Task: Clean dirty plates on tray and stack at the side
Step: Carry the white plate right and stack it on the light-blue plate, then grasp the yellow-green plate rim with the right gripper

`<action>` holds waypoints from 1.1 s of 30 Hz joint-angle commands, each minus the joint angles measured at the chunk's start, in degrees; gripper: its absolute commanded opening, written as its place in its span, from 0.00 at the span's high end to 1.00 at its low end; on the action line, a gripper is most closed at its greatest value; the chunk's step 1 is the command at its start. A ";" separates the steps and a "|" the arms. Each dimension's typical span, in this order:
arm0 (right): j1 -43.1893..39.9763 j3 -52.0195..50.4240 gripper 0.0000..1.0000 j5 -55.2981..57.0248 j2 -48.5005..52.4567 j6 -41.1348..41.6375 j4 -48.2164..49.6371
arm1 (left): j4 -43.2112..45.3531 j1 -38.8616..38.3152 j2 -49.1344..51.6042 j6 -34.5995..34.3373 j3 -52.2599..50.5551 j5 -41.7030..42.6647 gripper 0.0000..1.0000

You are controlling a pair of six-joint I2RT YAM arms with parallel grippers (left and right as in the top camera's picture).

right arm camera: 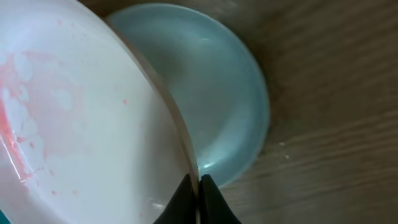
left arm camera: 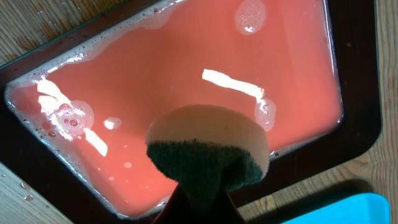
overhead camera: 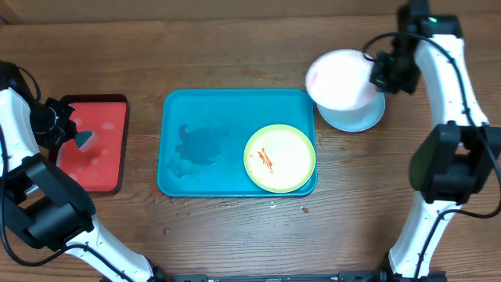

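The right gripper (right arm camera: 198, 185) pinches the rim of the white plate (right arm camera: 81, 106), holding it tilted over the light blue plate (right arm camera: 217, 93), which lies on the table just beyond the fingers. To stack well, level the white plate, centre it over the blue one, lower it until the rims meet, then let go. Faint pink streaks show on it. The left gripper (left arm camera: 199, 196) clamps the sponge (left arm camera: 208, 146) over the soapy red tray (left arm camera: 357, 93). The smeared yellow-green plate (overhead camera: 279, 158) sits in the teal tray (overhead camera: 196, 106).
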 commanded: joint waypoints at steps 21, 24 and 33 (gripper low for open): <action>9.68 -8.83 0.42 -21.46 -0.92 -29.05 1.68 | 0.98 -2.80 -2.08 0.59 -0.31 0.52 0.96; 15.69 -8.98 0.36 -16.26 -0.90 -30.88 1.95 | 0.94 -2.80 -2.08 0.63 -0.28 0.52 0.96; 26.73 -12.96 0.42 -2.62 -0.87 -30.23 6.49 | 0.98 -2.80 -2.08 0.61 -0.31 0.52 0.96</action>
